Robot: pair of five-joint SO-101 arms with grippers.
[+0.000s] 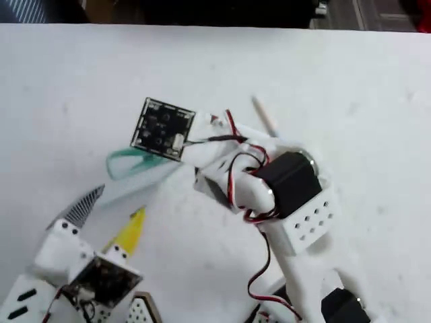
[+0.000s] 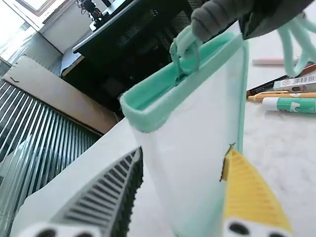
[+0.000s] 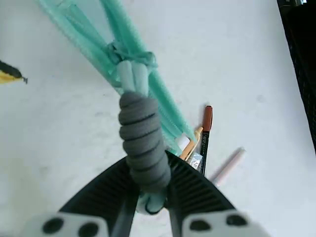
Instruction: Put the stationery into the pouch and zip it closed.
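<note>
Left end effector [image 1: 121,200] sat spread at the desk's [image 1: 337,81] 7 o'clock, the pouch [image 1: 131,163] just beyond at 1 o'clock, its grey zip pull [image 3: 140,133] pinched by the right end effector [image 3: 148,173]. Pens [image 3: 208,117] lay seemingly loose past its 2 o'clock end; loading them looked due before zipping.

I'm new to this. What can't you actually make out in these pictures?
- Left wrist view: the pouch turns its wall to the camera, so its inside is hidden; the picture edge cuts off the pens.
- Right wrist view: the right gripper, shut on the zipper pull, hides one end of the pens.
- High view: the right arm covers most of the pens and part of the pouch.
</note>
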